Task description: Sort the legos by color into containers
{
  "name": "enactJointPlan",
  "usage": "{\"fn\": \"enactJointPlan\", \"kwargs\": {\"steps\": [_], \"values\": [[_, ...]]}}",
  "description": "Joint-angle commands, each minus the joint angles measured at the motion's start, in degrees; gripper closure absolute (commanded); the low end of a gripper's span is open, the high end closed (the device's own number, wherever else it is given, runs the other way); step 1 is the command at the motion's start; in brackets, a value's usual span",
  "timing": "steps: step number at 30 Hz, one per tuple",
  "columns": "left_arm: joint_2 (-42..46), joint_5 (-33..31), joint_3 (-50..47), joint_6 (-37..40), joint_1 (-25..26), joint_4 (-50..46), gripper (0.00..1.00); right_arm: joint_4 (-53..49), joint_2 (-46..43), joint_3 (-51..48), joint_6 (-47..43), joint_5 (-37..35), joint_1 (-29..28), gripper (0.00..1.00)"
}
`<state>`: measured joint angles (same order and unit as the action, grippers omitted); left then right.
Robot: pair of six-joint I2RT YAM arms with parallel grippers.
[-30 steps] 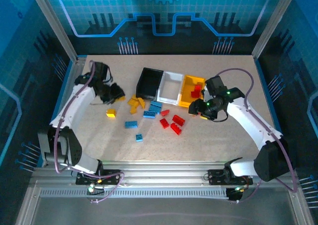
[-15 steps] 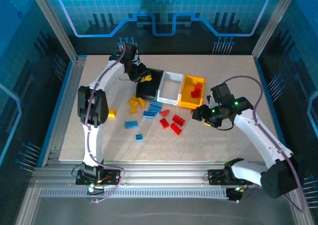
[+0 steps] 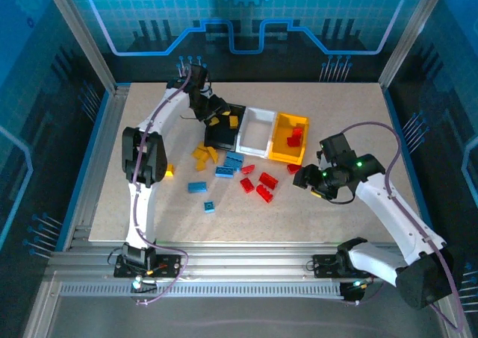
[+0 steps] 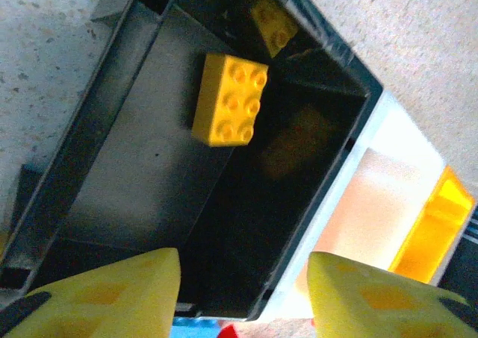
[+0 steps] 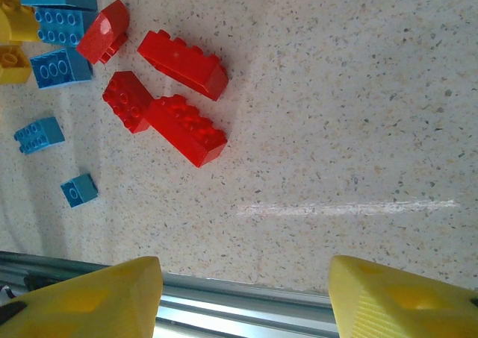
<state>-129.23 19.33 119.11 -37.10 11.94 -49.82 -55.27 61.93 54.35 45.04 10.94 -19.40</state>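
Observation:
My left gripper (image 3: 217, 116) (image 4: 243, 293) hangs open over the black bin (image 3: 222, 137) (image 4: 127, 166), nothing between its fingers. A yellow brick (image 4: 229, 99) (image 3: 233, 120) lies on that bin's floor, with its reflection in the far wall. The white bin (image 3: 256, 133) (image 4: 366, 204) is next to it, then the yellow bin (image 3: 281, 148) holding red bricks (image 3: 295, 136). My right gripper (image 3: 306, 177) (image 5: 246, 297) is open above bare table, right of the loose red bricks (image 5: 183, 63) (image 3: 267, 180). Blue bricks (image 3: 234, 161) (image 5: 52, 68) and yellow bricks (image 3: 202, 155) lie in front of the bins.
Two single blue bricks (image 3: 197, 186) (image 3: 209, 207) and a yellow one (image 3: 166, 171) lie apart toward the left arm. The table's metal front rail (image 5: 224, 293) runs on the near side of my right fingers. Bare tabletop stretches right of the red bricks.
My left gripper swung from the table's left side to the black bin, and a yellow brick now lies inside it. My right gripper drew back from the yellow bin toward the near right.

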Motion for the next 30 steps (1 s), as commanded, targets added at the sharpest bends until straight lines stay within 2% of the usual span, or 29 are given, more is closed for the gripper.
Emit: {"fn": "enactJointPlan", "kwargs": {"steps": [1, 4, 8, 12, 15, 20, 30], "values": [[6.52, -2.50, -0.55, 4.09, -0.67, -6.15, 0.44, 1.30, 1.55, 0.64, 0.99, -0.02, -1.50, 0.38], [11.94, -8.47, -4.89, 7.11, -2.12, -11.04, 0.32, 2.50, 4.75, 2.29, 0.47, 0.17, -3.59, 0.38], [21.68, -16.73, -17.29, 10.80, -5.61, -13.38, 0.16, 3.40, 9.57, 5.45, -0.58, -0.47, -7.32, 0.37], [29.86, -18.89, -30.76, 13.08, -10.79, -12.13, 0.06, 4.16, 13.80, 8.06, -1.56, -0.49, -10.31, 0.37], [32.13, -19.44, -38.00, 15.79, -13.57, -11.37, 0.01, 4.72, 15.89, 9.08, -1.55, -0.05, -11.92, 0.37], [31.42, -21.43, -44.60, 22.68, -14.24, -8.51, 0.01, 5.10, 17.21, 9.48, -1.31, 0.23, -13.89, 0.37], [24.45, -22.27, -45.29, 27.77, -14.29, -3.08, 0.05, 3.98, 16.33, 8.41, 0.02, -0.21, -14.96, 0.37]]}}
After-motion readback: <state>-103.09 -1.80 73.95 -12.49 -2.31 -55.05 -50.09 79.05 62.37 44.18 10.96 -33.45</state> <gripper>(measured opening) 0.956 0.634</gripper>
